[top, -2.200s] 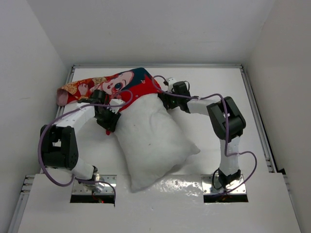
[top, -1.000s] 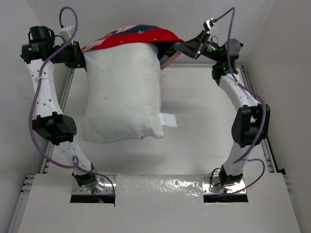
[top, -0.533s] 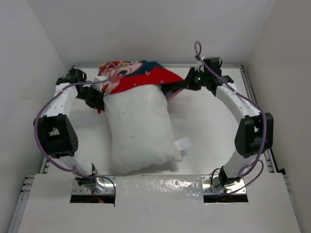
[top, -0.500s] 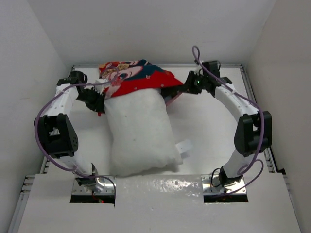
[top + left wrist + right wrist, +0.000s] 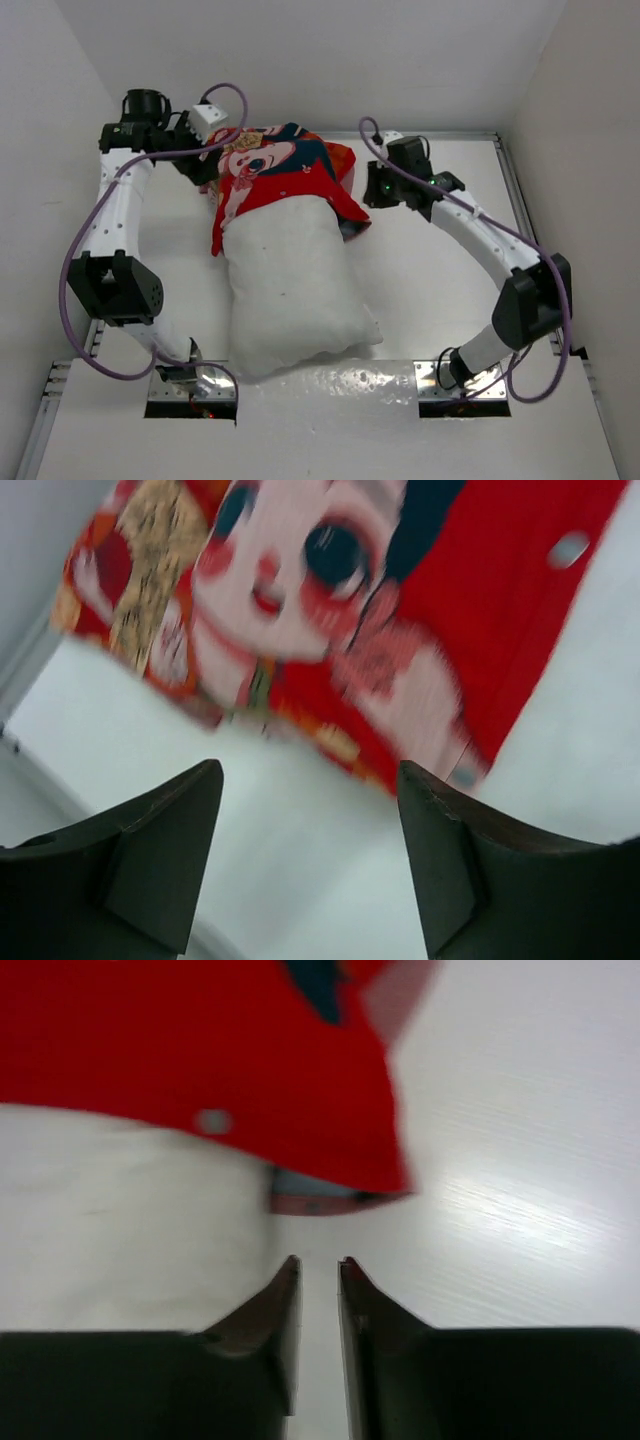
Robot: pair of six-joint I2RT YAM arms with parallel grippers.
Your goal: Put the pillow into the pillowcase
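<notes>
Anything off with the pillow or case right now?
Yes. The pillowcase only caps the far end of the pillow, bunched and skewed; most of the pillow sticks out bare toward the arms. The left gripper and right gripper hold nothing.

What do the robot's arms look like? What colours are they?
The left arm and the right arm are white tubes with chunky black joints. A purple cable loops along each one. A small green light glows near the right wrist. The fingers are dark, wedge-shaped blocks.
</notes>
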